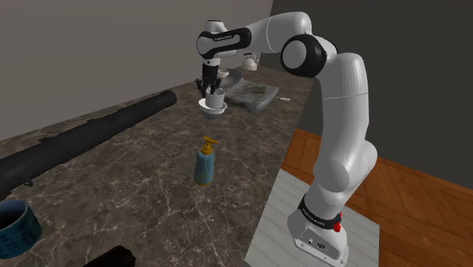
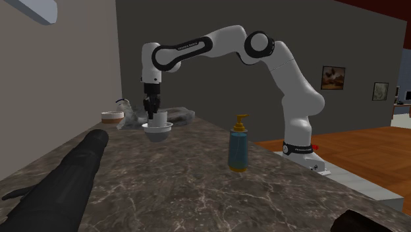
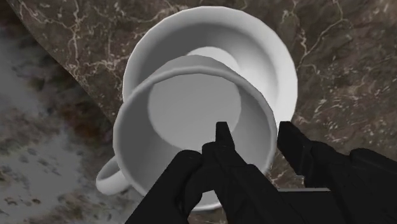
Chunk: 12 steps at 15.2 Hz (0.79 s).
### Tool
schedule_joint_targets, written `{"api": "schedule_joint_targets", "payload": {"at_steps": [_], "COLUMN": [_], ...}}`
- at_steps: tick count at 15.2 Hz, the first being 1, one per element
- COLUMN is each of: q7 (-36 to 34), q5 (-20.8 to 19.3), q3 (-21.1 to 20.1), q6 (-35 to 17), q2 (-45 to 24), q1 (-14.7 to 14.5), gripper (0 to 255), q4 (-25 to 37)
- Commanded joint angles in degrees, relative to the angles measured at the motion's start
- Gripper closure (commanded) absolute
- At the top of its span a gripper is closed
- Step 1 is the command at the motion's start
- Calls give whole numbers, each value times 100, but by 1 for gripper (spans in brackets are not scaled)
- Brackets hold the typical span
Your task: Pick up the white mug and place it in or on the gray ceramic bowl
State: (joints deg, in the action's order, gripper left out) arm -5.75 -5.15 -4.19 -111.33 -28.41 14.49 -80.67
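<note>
Sweeping the shoulder view left to right, everything placed off the bowl (image 1: 214, 111). A dark blue container (image 1: 15, 227) sits far down-left of the bowl at the marble counter (image 1: 136, 197) edge. A long black roll (image 1: 91, 130) lies well apart on the bowl's left. A blue soap bottle (image 1: 205, 162) with a yellow pump stands camera-side of the bowl, clear of it. The white mug (image 1: 216, 98) is upright, directly over the pale bowl, with its base at or just inside the bowl's rim. Can't tell if it's seated or hanging just above. The gripper (image 1: 210, 88) points straight down, fingers (image 3: 226, 159) nearly closed, pinching the mug wall with one inside and one outside. In the wrist view the mug sits off-centre to the bowl, shifted toward the gripped side, and its handle appears to overhang the bowl's rim. Risks, my read: on release the mug could land on the bowl's sloped wall and tip or slide. The bowl looks round-bottomed, so a lopsided load could rock it or skate it on the marble. The inside finger could drag the mug on retreat if it opens too little. A grey folded cloth (image 1: 254, 95) lies just beyond the bowl on its right, no threat. The arm rises from the stand (image 1: 273, 220) far down-right of the bowl, elbow high, forearm level toward the bowl, wrist bent down. It looks near full reach, so there's little margin for fine correction.
</note>
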Motion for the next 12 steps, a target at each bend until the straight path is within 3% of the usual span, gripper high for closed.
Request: {"api": "schedule_joint_targets", "payload": {"at_steps": [1,5,9,12], "q7": [0,0,20,20], "q5": [0,0,19,19], "q3": [0,0,-14,-14], "q6": [0,0,663,662], "q2": [0,1,118,119], "q1": [0,0,-25,-25], "gripper": [0,0,0,0], "q4": [0,0,546,545]}}
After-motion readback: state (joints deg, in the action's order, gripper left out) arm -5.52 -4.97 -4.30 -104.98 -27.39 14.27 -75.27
